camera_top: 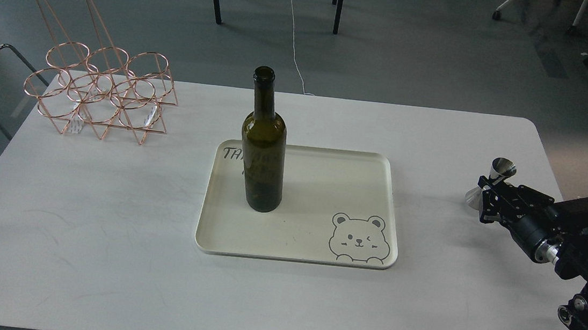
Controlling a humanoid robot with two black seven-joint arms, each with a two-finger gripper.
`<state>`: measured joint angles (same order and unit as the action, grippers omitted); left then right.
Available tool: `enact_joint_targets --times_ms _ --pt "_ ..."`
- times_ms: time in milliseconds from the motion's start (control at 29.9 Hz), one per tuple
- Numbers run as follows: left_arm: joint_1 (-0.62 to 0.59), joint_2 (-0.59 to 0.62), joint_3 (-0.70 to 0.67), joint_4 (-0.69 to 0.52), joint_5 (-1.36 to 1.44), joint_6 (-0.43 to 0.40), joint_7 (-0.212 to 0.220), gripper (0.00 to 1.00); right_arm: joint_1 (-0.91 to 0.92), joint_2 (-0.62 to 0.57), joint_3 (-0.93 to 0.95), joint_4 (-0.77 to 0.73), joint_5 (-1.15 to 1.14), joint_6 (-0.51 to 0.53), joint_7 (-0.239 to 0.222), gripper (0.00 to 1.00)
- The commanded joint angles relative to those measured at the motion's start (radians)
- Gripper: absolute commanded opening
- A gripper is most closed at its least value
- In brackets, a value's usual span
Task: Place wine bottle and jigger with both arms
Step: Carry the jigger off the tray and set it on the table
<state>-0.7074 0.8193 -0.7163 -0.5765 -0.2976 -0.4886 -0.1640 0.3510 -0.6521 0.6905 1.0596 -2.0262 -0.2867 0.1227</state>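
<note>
Steel, small and slick, the hourglass-shaped jigger (492, 185) seems pinched at its waist by the right gripper's (486, 197) fingers; the dark green glass wine bottle (263, 146) is heavy and breakable.

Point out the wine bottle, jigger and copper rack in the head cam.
wine bottle (262, 156), head view, on its dark body above the tray.
jigger (502, 170), head view, on its upper cone at the right gripper.
copper wire rack (97, 91), head view, on its middle rings.

Open worktop (77, 230) lies left and front of the tray (375, 216); the strip behind is open too, with the wire rack at the back left.
</note>
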Motion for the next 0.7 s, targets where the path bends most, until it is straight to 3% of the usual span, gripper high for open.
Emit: enact_joint_targets --times_ms 0,501,568,668 --pt "-0.004 0.000 0.000 0.000 0.000 0.000 0.001 0.99 -0.003 0.002 -0.003 -0.001 0.000 0.000 0.000 0.21" --pt "-0.011 0.023 0.000 0.000 0.000 0.000 0.001 0.99 -0.033 0.003 -0.002 0.002 0.003 -0.002 0.011 0.43" --pt "-0.011 0.023 0.000 0.000 0.000 0.000 0.001 0.99 -0.033 0.002 -0.002 0.007 0.004 -0.003 0.011 0.52" --pt "-0.012 0.024 0.000 0.000 0.000 0.000 0.000 0.99 -0.038 -0.012 0.000 0.026 0.004 -0.028 0.015 0.75"
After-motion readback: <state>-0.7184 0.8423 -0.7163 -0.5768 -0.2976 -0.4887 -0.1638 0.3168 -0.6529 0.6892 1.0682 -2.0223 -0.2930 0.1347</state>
